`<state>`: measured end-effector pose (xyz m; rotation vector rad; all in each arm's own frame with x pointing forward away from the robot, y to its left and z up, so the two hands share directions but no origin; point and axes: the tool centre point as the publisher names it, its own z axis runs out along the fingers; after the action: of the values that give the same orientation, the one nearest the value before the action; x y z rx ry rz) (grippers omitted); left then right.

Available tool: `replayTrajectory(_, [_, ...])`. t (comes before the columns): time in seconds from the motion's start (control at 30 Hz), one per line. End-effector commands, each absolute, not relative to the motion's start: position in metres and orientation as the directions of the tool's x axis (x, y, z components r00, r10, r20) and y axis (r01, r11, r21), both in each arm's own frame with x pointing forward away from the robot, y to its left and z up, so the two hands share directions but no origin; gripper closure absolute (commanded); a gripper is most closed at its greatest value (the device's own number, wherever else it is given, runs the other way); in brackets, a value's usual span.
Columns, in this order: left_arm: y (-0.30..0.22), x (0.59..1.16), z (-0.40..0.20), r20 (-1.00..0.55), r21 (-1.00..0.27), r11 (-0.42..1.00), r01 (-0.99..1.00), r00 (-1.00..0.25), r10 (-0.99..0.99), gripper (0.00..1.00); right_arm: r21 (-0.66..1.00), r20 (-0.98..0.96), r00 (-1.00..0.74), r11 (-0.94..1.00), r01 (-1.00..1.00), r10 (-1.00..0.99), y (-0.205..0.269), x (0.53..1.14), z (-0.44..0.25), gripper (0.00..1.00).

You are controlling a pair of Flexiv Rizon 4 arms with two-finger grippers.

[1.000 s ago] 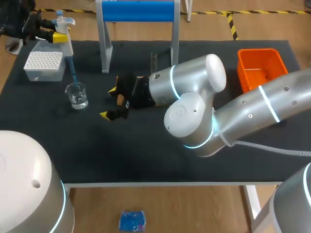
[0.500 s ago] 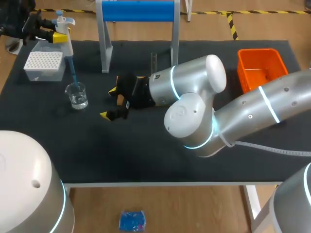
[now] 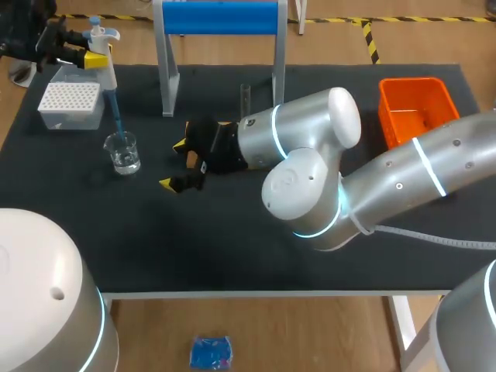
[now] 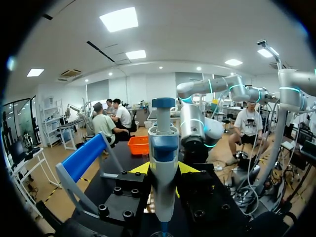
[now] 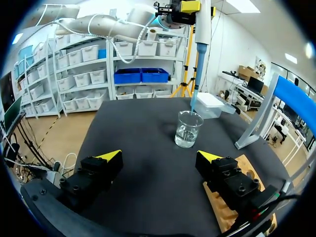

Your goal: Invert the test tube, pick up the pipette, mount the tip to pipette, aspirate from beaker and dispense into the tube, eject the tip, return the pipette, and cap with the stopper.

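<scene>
At the table's far left my left gripper (image 3: pixel 87 56) is shut on the white pipette (image 3: pixel 103 48) with a blue cap, held upright. Its blue tip (image 3: pixel 116 122) dips into the glass beaker (image 3: pixel 123 152), which holds clear liquid. In the left wrist view the pipette (image 4: pixel 163 163) stands between the yellow tips of the left gripper (image 4: pixel 163 169). My right gripper (image 3: pixel 174 164) is open and empty, low over the mat to the right of the beaker. In the right wrist view the beaker (image 5: pixel 188 129) stands ahead of the right gripper (image 5: pixel 159 157). A clear test tube (image 3: pixel 245 98) stands upright near the stand.
A white tip box (image 3: pixel 70 105) sits behind the beaker at the far left. A stand with a blue top (image 3: pixel 221 19) rises at the back middle. An orange bin (image 3: pixel 434 97) is at the back right. A wooden block (image 5: pixel 243 167) lies under one right finger.
</scene>
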<state>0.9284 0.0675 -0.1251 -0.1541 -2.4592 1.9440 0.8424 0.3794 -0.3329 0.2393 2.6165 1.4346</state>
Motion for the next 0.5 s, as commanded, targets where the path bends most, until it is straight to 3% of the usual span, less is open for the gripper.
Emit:
replayTrajectory(0.03, [0.072, 0.929, -0.13, -0.058, -0.973, 0.22, 0.074, -0.995, 0.077, 1.0, 0.846, -0.052, -0.976, 0.529, 0.069, 0.209, 0.378, 0.842, -0.333, 0.0])
replayTrajectory(0.5, [0.082, 0.934, -0.147, -0.046, -0.983, 0.177, 0.056, -0.997, 0.06, 1.0, 0.846, -0.052, -0.976, 0.529, 0.069, 0.209, 0.378, 0.842, -0.333, 0.0])
